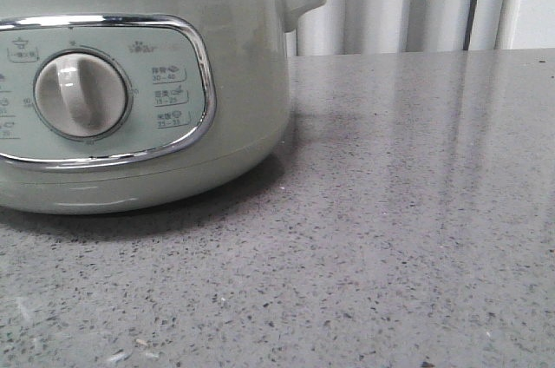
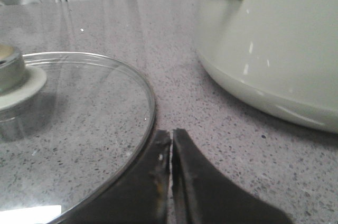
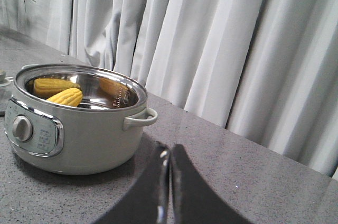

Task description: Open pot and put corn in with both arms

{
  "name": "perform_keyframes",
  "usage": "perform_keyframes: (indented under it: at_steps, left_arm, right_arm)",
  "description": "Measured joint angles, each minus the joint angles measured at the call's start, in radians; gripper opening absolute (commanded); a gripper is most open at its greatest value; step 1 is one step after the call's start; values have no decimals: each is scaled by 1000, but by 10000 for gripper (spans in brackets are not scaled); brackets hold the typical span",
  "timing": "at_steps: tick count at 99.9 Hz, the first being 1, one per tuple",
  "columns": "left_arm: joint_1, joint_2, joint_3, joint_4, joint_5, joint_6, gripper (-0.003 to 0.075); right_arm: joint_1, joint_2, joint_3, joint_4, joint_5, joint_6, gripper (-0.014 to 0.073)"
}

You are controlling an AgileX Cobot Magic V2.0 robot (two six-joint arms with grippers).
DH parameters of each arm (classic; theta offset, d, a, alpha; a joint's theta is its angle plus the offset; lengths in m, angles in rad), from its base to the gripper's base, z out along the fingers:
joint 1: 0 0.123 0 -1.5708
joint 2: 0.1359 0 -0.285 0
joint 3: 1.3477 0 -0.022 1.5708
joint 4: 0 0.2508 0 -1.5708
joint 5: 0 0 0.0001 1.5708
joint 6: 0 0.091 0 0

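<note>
The corn [image 3: 65, 97] lies inside the open pot [image 3: 79, 129], resting on the steel inner wall on the side above the dial [image 3: 22, 128]; its yellow shows again as a reflection in the polished metal. The pot stands on the grey speckled table [image 1: 408, 238], a pale curtain [image 3: 222, 44] behind it. The lid [image 2: 74, 129] lies flat on the table beside the pot, apart from it, knob [image 2: 10, 71] up. The left gripper [image 2: 171, 145] is pressed together, empty, at the lid's rim. The right gripper [image 3: 170, 163] is also pressed together, empty, near the pot.
</note>
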Motion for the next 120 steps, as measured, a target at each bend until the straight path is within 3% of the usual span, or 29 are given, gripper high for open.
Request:
perform_keyframes:
  at_steps: [27, 120]
  left_arm:
    - [0, 0, 0, 47, 77, -26, -20]
    - [0, 0, 0, 50, 79, -32, -20]
  right_arm:
    - [0, 0, 0, 0, 0, 0, -53]
    - [0, 0, 27, 0, -9, 0, -53]
